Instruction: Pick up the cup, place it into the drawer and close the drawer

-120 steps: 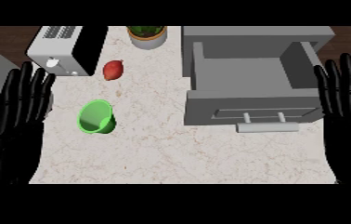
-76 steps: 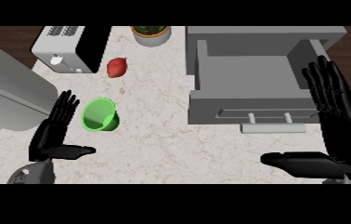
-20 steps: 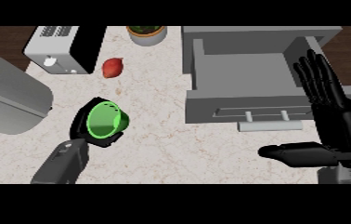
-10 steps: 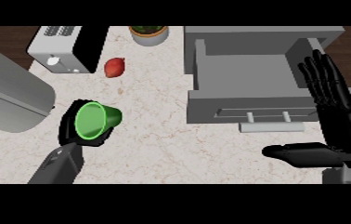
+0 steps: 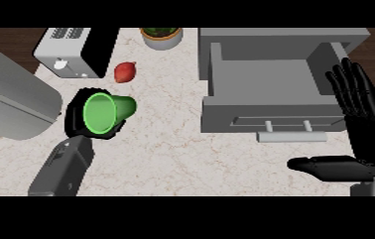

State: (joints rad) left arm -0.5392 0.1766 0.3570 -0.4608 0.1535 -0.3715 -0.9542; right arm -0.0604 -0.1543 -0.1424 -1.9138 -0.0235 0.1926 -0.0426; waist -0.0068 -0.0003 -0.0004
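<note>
Cup (image 5: 108, 113) is off the counter (image 5: 183, 149) now, and you can see it at the left of the frame, lime green, tipped on its side with its open mouth facing up towards you; half a second ago it sat a touch lower and further left, a second ago lower again, so the lift is under way and the cup is drifting up and to the right. Your left robot hand (image 5: 88, 116) is curled round the cup from behind, black fingers showing as a dark ring about the rim, the grey forearm running down to the lower left; that reads as a held grasp, and the hand leaves most of the cup's body in view. Your right robot hand (image 5: 351, 104) stands at the right edge, fingers straight and spread, thumb jutting left below them; it has barely shifted, so it looks to be waiting.

Drawer (image 5: 271, 79) lies open at the upper right, its grey tray bare, its handle (image 5: 289, 128) on the front panel facing you; the cup is well apart from it, with open counter between. The pick looks done; the carry across, the release and the push on the drawer front are all to come. Watch the red fruit (image 5: 125, 72) just above the cup; the toaster (image 5: 70, 52) and plant pot (image 5: 161, 37) sit further up.
</note>
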